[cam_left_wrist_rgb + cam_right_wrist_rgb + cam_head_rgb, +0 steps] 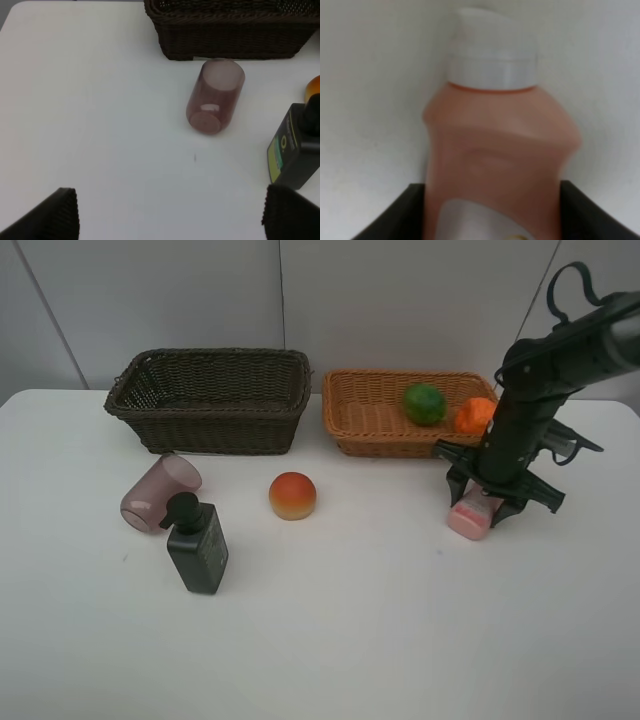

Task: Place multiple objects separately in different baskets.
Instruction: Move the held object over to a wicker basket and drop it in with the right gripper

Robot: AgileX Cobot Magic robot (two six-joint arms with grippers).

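Closest to the high camera stands the dark pump bottle (197,548), upright on the white table (400,630). Just behind it the translucent pink cup (158,490) lies on its side, near the front wall of the dark brown basket (210,428). The red-orange peach (292,495) sits alone toward the middle of the table.

From the same view you can see the green oval fruit (425,403) and the orange (475,415) side by side in the light orange-brown basket (365,425). Neither wrist camera shows them.

Your right gripper (490,502) is down in front of that basket, clamped on the small pink white-capped bottle (472,516). The right wrist view confirms the grip: a dark finger presses on each side of the bottle's body. That picture is blurred, though the high camera shows the bottle still resting on the table.

Your left gripper (170,220) appears only in its own wrist view, with fingers spread wide and nothing between them. That view also gives you a yellow-green label on the pump bottle, which the high camera misses.
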